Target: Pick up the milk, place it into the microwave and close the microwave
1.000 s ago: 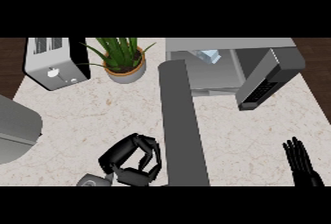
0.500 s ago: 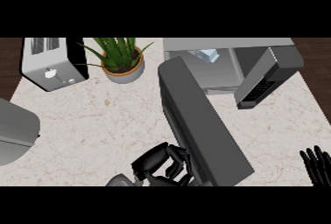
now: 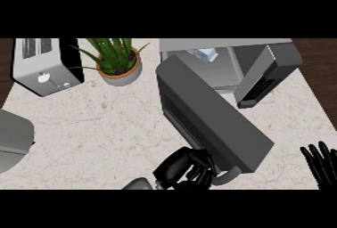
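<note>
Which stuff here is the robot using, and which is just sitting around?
For the job:
grey microwave with its dark door swinging
pale milk carton inside
black left hand at the door

Just sitting:
silver toaster
green plant in a tan pot

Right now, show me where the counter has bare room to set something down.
Open stretch of counter between the toaster, potted plant and microwave door. Another patch right of the door, below the microwave. Crowded where the left hand meets the door.

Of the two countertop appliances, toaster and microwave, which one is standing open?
The grey microwave at the counter's back right: its dark door is swung out toward the left hand, milk visible inside. The silver slotted toaster sits back left.
</note>
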